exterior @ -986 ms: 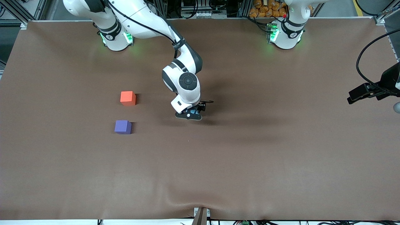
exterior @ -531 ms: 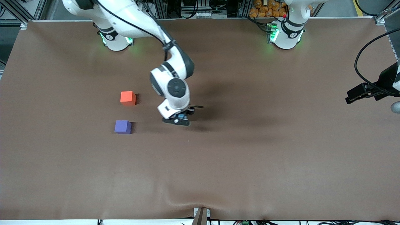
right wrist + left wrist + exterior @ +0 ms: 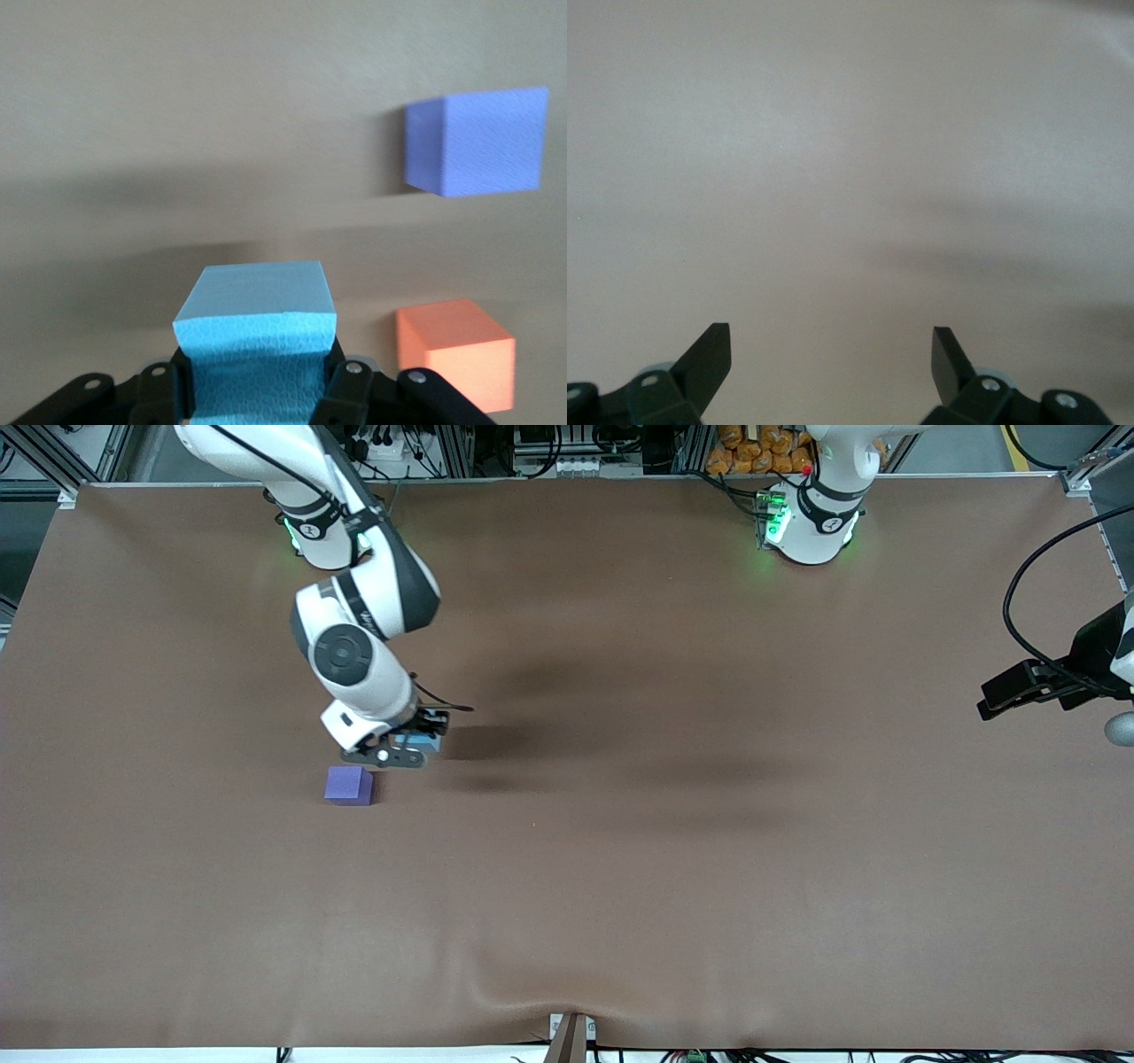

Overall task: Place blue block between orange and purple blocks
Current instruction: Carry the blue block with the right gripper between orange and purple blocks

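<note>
**Right gripper carrying the blue block near the other two cubes**

The right gripper was pinching the blue block between its fingers, up in the air over the tabletop, just beside the purple block. The orange block only showed in the right wrist view, sitting apart from the purple one. The left gripper waited with its fingers spread wide over bare tabletop at the left arm's end.

The blue block, purple block and orange block look matt with a pebbled, foam-like skin, the brown counter cover smooth, matt, cloth-like.
</note>
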